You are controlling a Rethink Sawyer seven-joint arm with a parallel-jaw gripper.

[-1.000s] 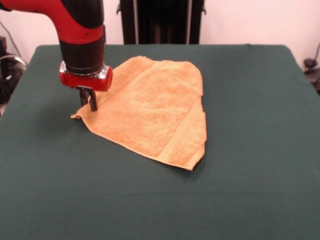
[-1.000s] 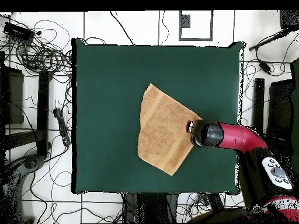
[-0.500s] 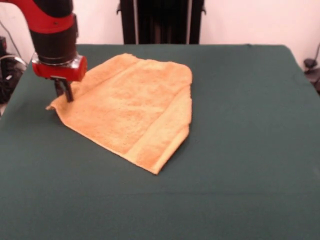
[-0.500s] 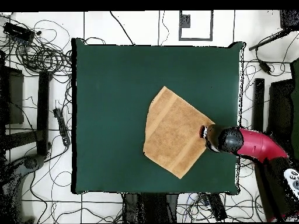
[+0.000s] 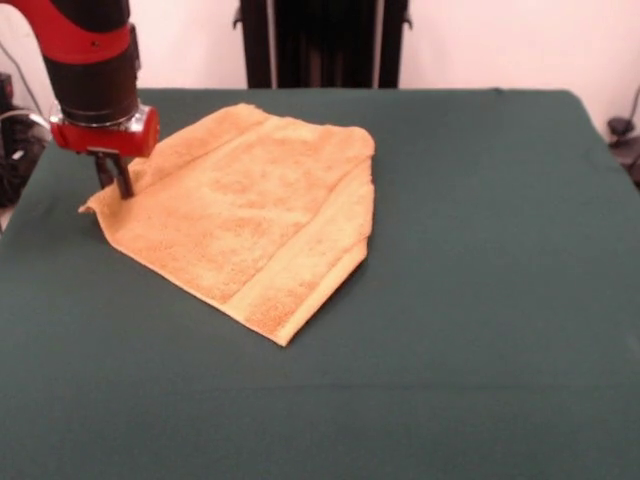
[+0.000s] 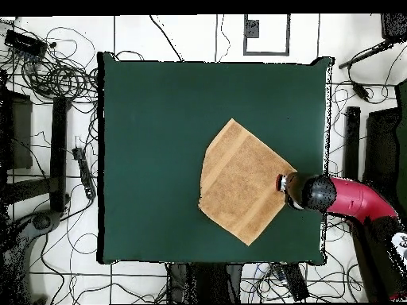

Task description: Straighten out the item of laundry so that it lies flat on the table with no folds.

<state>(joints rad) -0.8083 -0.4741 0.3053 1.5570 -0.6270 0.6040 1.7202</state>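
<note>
The orange-tan towel (image 5: 245, 215) lies on the green table (image 5: 480, 300), folded over along its right side, with a woven band near its front corner. My gripper (image 5: 112, 190) is shut on the towel's left corner, holding it just off the cloth. From above, the towel (image 6: 238, 181) sits right of the table's middle (image 6: 151, 143), and the gripper (image 6: 281, 183) pinches its right-hand corner, near the table's right edge.
Cables and dark stands (image 6: 56, 119) crowd the floor left of the table. The red arm (image 6: 350, 198) reaches in over the table's right edge. A black post (image 5: 320, 45) rises behind the table's far side.
The gripper has dragged the towel by its corner toward the table's edge, leftward in the front view, rightward from above. The whole towel slid along with it.
</note>
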